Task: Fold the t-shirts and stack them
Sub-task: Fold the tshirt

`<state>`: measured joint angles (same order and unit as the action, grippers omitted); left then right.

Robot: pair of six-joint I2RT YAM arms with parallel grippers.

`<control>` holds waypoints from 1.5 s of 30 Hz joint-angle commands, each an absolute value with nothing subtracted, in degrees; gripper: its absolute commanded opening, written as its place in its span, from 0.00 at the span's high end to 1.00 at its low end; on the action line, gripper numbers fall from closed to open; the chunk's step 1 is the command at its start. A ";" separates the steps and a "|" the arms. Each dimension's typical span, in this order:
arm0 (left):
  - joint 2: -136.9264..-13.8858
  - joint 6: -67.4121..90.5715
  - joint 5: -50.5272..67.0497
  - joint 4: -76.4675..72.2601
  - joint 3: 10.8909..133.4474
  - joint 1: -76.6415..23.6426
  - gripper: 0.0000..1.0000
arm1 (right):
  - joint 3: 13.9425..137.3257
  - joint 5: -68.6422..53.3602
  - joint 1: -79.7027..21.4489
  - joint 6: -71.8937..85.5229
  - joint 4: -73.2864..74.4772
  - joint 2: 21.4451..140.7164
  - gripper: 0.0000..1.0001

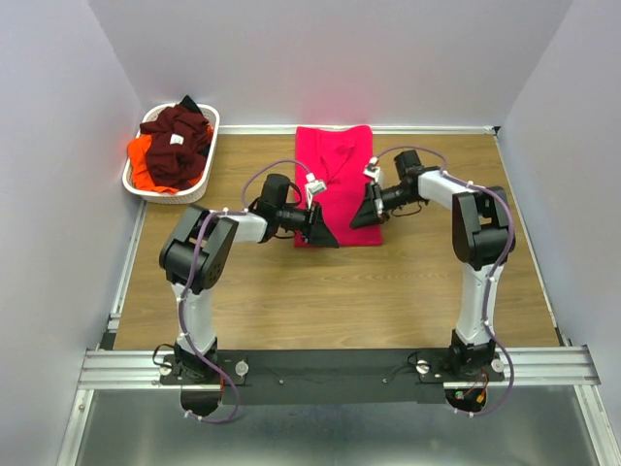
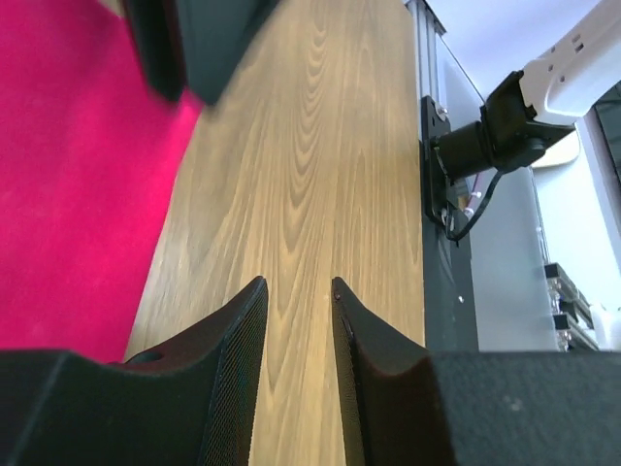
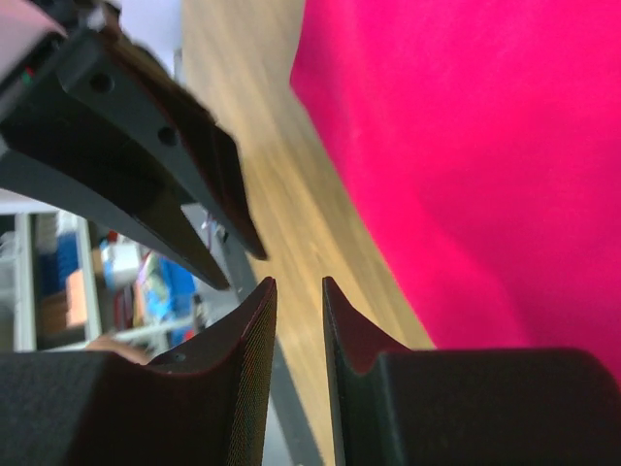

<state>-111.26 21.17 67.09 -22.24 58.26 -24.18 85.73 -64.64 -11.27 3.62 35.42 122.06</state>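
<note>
Orange t-shirt (image 1: 143, 155) mostly beneath maroon ones (image 1: 180, 141) in basket (image 1: 135, 186)

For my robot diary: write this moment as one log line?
pink shirt lying on table | both jaws open, empty | dark shirts in basket

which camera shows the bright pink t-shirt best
The top external view: it takes in the whole pinkish-red t-shirt, with its full outline in frame. The left wrist view catches only a strip of it along one side, and the right wrist view a large close-up patch with one edge, no full outline.
</note>
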 commanded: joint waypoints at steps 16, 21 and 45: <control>-125.42 29.00 68.99 -28.83 56.52 -15.13 0.60 | 78.31 -64.42 -10.55 1.32 34.72 131.49 0.69; -123.58 27.08 70.05 -27.08 53.79 -12.75 0.60 | 75.85 -70.13 -8.35 0.88 36.38 130.08 0.67; -92.21 -57.27 38.86 18.28 63.82 -20.02 0.59 | 80.16 -20.49 -12.56 -38.14 45.98 104.07 0.67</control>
<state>-93.89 -37.65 48.31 13.52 66.87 -15.11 82.72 -30.48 -9.89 -30.79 49.69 106.17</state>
